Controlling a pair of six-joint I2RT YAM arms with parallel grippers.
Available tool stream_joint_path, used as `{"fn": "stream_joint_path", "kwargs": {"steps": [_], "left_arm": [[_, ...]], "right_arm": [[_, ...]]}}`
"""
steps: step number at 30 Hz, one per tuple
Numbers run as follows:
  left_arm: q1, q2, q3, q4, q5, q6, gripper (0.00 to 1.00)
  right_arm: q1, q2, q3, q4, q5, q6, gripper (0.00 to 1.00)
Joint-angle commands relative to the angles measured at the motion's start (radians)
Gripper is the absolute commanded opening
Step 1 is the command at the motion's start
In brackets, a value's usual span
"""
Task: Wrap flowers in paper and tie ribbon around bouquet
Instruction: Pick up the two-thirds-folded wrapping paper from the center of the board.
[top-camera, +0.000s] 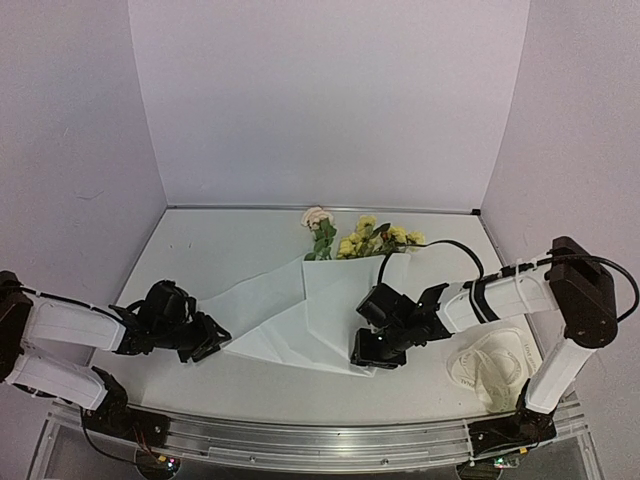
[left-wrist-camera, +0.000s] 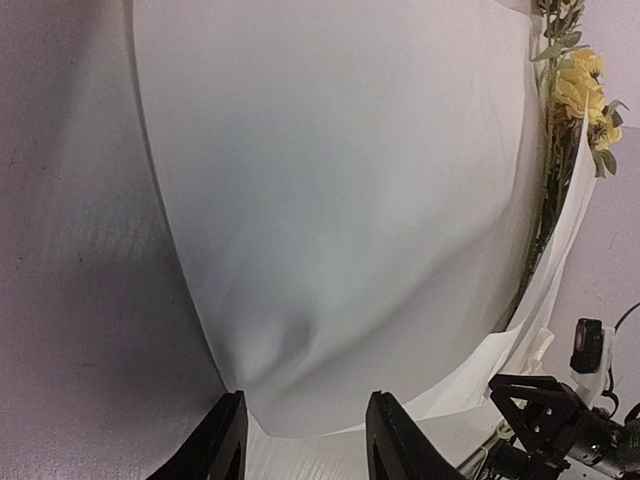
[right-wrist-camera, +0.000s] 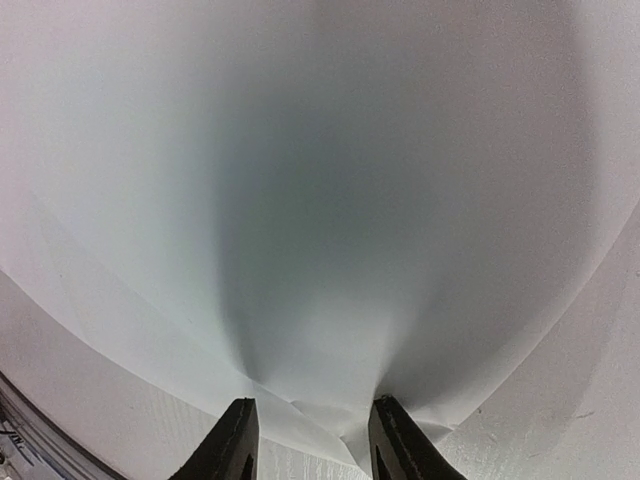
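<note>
The white paper (top-camera: 300, 310) lies creased on the table, with one flap folded over the stems. At its far edge the flowers (top-camera: 365, 240) stick out: yellow blossoms, green leaves and a pale rose (top-camera: 317, 216). My left gripper (top-camera: 212, 338) is at the sheet's near-left edge. In the left wrist view the left gripper (left-wrist-camera: 305, 440) is open, and the paper (left-wrist-camera: 350, 200) hangs with its edge just ahead of the tips; the flowers (left-wrist-camera: 580, 90) show at the right. My right gripper (top-camera: 372, 350), also open (right-wrist-camera: 312, 440), has a raised fold of paper (right-wrist-camera: 320, 200) between its tips. The ribbon (top-camera: 495, 365) lies loose.
The ribbon's loops lie on the table just left of the right arm's base. White walls close in the back and both sides. An aluminium rail (top-camera: 300, 440) runs along the near edge. The right arm's black wrist (left-wrist-camera: 550, 420) shows in the left wrist view.
</note>
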Motion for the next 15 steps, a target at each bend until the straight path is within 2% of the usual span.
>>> {"fn": "stream_joint_path", "kwargs": {"steps": [1, 6, 15], "left_arm": [[-0.025, -0.031, 0.044, -0.073, -0.073, -0.032, 0.44], [-0.054, -0.091, 0.033, -0.143, -0.101, -0.085, 0.44], [-0.113, -0.025, -0.032, 0.089, -0.123, -0.216, 0.39]], "right_arm": [[0.006, 0.032, -0.008, -0.137, 0.020, -0.008, 0.40], [0.005, 0.030, -0.002, -0.138, 0.021, -0.009, 0.40], [0.006, 0.038, 0.001, -0.136, 0.018, -0.013, 0.40]]}}
